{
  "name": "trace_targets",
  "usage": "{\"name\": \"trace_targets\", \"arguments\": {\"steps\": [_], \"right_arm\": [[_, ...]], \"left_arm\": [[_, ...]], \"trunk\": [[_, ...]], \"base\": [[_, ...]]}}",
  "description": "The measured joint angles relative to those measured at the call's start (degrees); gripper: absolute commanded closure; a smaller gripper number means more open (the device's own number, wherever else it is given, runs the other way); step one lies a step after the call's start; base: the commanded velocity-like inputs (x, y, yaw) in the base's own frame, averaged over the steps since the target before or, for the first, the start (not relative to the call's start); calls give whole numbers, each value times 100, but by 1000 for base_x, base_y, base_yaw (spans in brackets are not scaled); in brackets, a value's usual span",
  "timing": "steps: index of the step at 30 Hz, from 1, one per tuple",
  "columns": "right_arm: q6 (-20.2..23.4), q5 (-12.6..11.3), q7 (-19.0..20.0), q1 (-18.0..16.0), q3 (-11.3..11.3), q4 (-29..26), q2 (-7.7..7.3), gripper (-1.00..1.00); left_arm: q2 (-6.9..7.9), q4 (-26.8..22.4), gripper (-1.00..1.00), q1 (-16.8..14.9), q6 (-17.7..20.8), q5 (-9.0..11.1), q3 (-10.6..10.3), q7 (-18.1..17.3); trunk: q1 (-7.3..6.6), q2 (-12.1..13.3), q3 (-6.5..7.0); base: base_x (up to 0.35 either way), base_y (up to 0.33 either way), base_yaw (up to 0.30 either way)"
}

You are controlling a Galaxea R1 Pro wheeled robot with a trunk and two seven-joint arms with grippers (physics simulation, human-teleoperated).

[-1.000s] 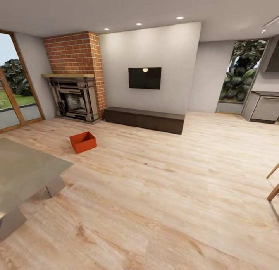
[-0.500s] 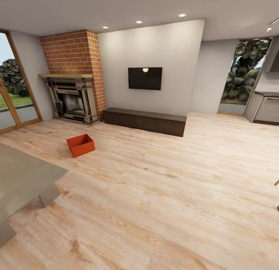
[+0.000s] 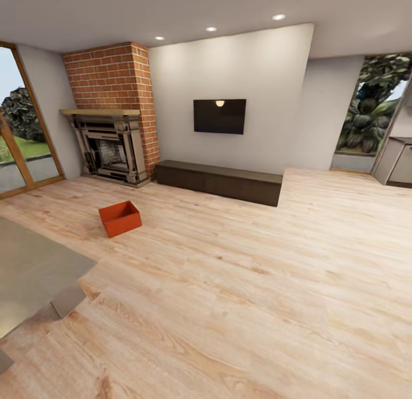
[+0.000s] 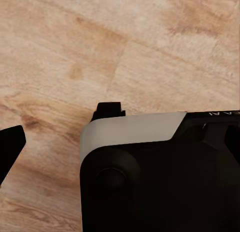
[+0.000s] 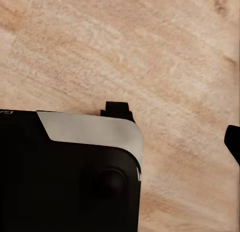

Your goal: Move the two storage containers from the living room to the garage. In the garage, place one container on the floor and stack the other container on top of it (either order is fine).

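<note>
One orange-red storage container (image 3: 120, 218) sits open-topped on the light wood-plank floor of the living room, in the head view's left middle, a few steps ahead of me and in front of the brick fireplace (image 3: 109, 144). In the left wrist view my left gripper (image 4: 60, 129) hangs over bare planks, its dark fingertips (image 4: 109, 111) spread apart with nothing between them. My right gripper (image 5: 176, 127) is likewise open above the wood floor, holding nothing.
A grey low table (image 3: 28, 267) fills the near left corner. A long dark bench (image 3: 220, 181) runs along the white wall under a television (image 3: 220, 116). Glass doors (image 3: 17, 141) stand at far left, a window (image 3: 372, 113) and cabinet at far right.
The whole head view has shifted as the camera moved forward: the grey table slid toward the lower left edge and the chair legs at right left the picture. The container stays put.
</note>
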Motion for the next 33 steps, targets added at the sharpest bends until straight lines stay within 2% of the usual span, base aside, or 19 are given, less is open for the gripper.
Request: {"name": "trace_targets", "arguments": {"steps": [9, 33], "right_arm": [[0, 0, -3, -6, 0, 0, -2, -100], [2, 0, -3, -5, 0, 0, -4, -100]], "left_arm": [[0, 1, -100, -1, 0, 0, 0, 0], [0, 1, -100, -1, 0, 0, 0, 0]], "trunk": [[0, 0, 0], [0, 0, 0]], "base": [[322, 0, 136], [322, 0, 2]]}}
